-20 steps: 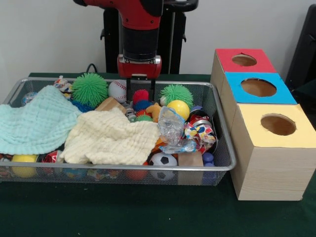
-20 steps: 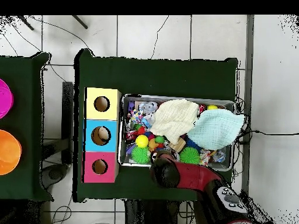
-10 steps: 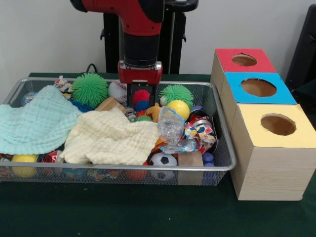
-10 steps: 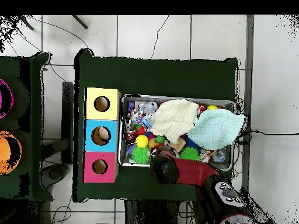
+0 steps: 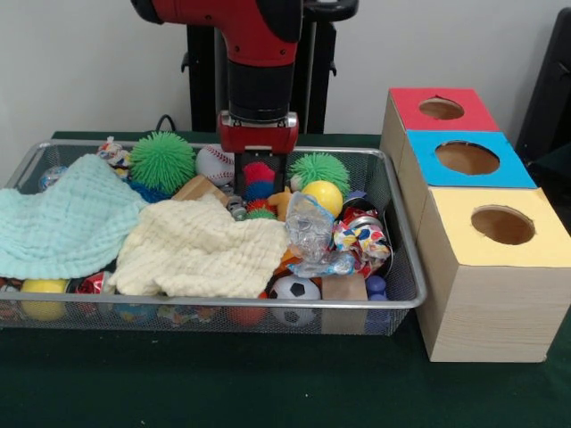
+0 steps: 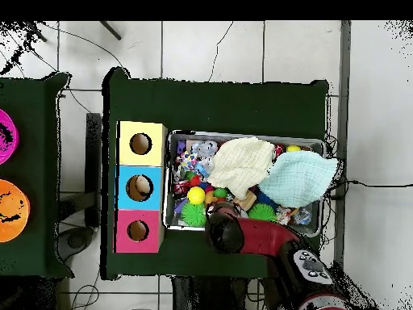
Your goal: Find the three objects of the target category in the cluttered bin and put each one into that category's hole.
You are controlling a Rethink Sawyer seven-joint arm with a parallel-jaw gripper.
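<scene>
The red and black arm point(image 5: 260, 53) comes straight down over the far side of the wire bin point(image 5: 406, 267), its wrist vertical and the gripper point(image 5: 259, 178) lowered among the toys just behind a red fuzzy ball point(image 5: 258, 172) and a blue one beneath it. The fingers stand wide apart in the front view, but whether they have hold of anything cannot be told; from overhead the arm's round wrist point(image 6: 226, 233) covers them. To one side of the gripper lies a baseball point(image 5: 212, 164) and a large green spiky ball point(image 5: 161, 160); to the other, a smaller green spiky ball point(image 5: 319, 168) and a yellow ball point(image 5: 322, 196). A pale green cloth point(image 5: 62, 218) and a cream cloth point(image 5: 201, 250) cover much of the bin's contents, with a soccer ball point(image 5: 294, 290) at the near rim. Beside the bin on the green tabletop point(image 5: 268, 392) stands a wooden box with three holes, its tops red point(image 5: 442, 109), blue point(image 5: 468, 159) and yellow point(image 5: 500, 225).
</scene>
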